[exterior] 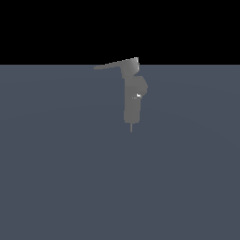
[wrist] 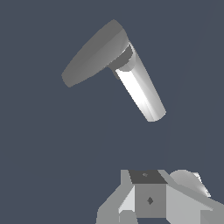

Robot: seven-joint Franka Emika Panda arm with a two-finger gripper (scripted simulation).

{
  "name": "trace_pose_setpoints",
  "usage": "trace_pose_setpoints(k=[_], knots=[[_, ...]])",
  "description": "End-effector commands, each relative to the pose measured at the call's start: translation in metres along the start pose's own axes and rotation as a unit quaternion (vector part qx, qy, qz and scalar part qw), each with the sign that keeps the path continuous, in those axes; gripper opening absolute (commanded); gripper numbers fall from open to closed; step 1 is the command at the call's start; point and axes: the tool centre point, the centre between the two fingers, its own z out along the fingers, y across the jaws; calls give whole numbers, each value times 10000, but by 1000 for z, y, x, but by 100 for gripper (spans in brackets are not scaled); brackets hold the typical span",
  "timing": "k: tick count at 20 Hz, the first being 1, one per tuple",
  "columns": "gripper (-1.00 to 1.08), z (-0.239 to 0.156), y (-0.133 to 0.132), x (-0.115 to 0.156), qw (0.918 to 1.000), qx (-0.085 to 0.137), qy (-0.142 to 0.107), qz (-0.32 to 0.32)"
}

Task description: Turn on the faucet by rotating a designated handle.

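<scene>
In the exterior view the faucet (exterior: pixel 132 101) is a small grey column with a rounded bulge on one side and a thin pin tip at its lower end. The handle (exterior: pixel 115 64) is a long flat lever on a boxy hub at the top, tapering toward the exterior view's left. The wrist view shows a flat grey tapered blade (wrist: pixel 94 52) joined to a glossy pale cylinder (wrist: pixel 140 85). Blocky grey and white parts, seemingly my gripper (wrist: pixel 151 201), fill that picture's near edge, apart from the blade. Their gap is not readable. No arm shows in the exterior view.
A plain blue-grey floor (exterior: pixel 56 178) spreads around the faucet, with black background above its far edge. A tiny white speck (exterior: pixel 138 95) shows on the column by the bulge.
</scene>
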Motion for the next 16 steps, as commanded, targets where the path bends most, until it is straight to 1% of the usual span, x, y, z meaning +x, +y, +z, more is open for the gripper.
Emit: trace_pose_setpoints(k=[1,4,8,12,16], knots=[[-100,6,-10,15,9993,2,-66,375],[-100,16,-21,33,9966,-17,-129,816],[-100,30,-36,56,9899,-64,-190,1400],[-100,46,-51,78,9800,-134,-219,1974],[-100,65,-66,98,9669,-222,-216,2532]])
